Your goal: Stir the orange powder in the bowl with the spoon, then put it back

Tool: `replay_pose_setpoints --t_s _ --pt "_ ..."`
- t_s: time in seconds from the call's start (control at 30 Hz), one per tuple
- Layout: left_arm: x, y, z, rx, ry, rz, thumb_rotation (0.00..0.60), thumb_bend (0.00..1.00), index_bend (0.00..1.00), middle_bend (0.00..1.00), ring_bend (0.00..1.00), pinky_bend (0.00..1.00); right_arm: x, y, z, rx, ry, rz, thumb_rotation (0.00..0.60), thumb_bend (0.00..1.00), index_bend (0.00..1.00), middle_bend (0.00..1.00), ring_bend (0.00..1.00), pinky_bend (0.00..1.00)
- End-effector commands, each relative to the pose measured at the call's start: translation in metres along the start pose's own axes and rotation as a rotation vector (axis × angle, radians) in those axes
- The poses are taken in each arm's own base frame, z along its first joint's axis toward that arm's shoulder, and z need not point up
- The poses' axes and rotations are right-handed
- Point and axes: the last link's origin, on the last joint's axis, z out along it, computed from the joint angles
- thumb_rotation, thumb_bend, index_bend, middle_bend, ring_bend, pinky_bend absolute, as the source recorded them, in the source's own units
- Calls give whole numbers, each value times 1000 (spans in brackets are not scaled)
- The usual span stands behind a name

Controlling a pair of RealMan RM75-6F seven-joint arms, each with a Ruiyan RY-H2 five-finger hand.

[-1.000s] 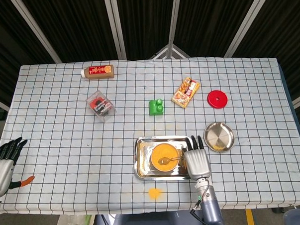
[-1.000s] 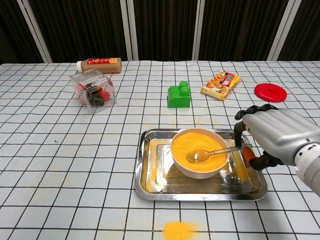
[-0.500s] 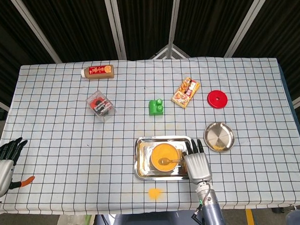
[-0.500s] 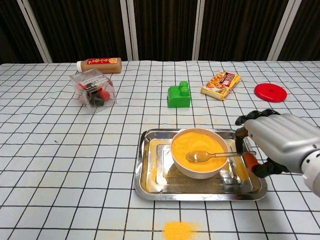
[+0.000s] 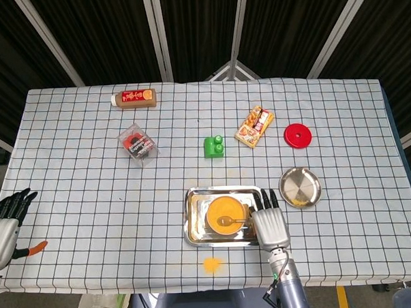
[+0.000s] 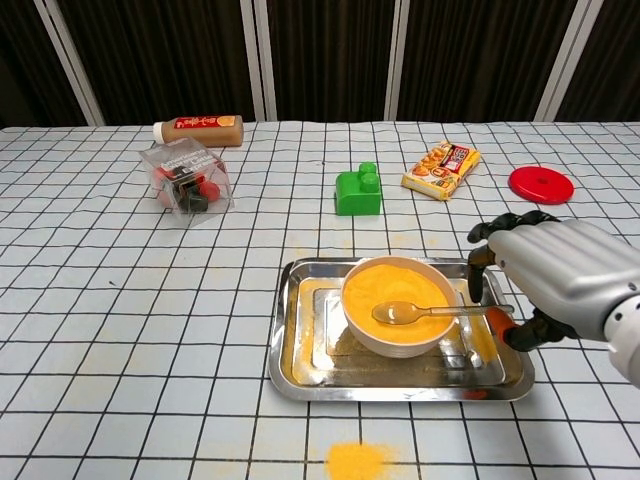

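Now: right robot hand [image 6: 550, 280] at spoon [image 6: 425, 312] handle end.
Handle runs sideways from bowl [image 6: 400, 305] toward it; whether fingers clamp it, cannot tell.

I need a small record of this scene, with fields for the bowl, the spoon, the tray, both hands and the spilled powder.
bowl: white bowl with orange powder, standing in the tray
spoon: spoon with its scoop on the powder, handle over the bowl's right rim
tray: steel tray near the front edge of the table
right hand: right hand at the spoon's handle end; grip cannot be told
left hand: left hand over the table's left edge, holding nothing, fingers apart
spill: orange powder patch on the cloth in front of the tray
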Motion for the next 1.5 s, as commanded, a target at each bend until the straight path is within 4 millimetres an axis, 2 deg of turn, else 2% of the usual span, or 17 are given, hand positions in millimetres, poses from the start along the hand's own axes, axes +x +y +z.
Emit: replay_pose_setpoints --t_s 0.03,0.27,0.53,0.73,1.03,1.2,1.5 --pt "0 0 0 0 0 -1 600 0 0 0 0 0 1 0 1 -1 7 -2 600 517 410 144 0 0" --pt "0 0 0 2 -1 -2 600 0 0 0 0 0 1 -2 2 19 33 -5 600 515 396 334 18 0" --pt "0 0 0 4 -1 -4 600 0 0 0 0 0 -1 -7 0 41 36 -14 600 510 397 377 47 0" --pt "0 0 0 4 0 -6 600 0 0 0 0 0 -4 -9 -2 48 43 -35 600 456 397 397 70 0" --pt "0 0 0 4 -3 -7 600 0 0 0 0 0 -5 -8 -1 44 56 -45 600 432 399 410 95 0" --pt "0 0 0 5 -4 -8 600 0 0 0 0 0 -6 -8 0 45 65 -38 600 431 482 457 161 0" --pt "0 0 0 6 -4 -8 600 0 0 0 0 0 -7 -10 1 51 75 -21 600 433 486 460 164 0"
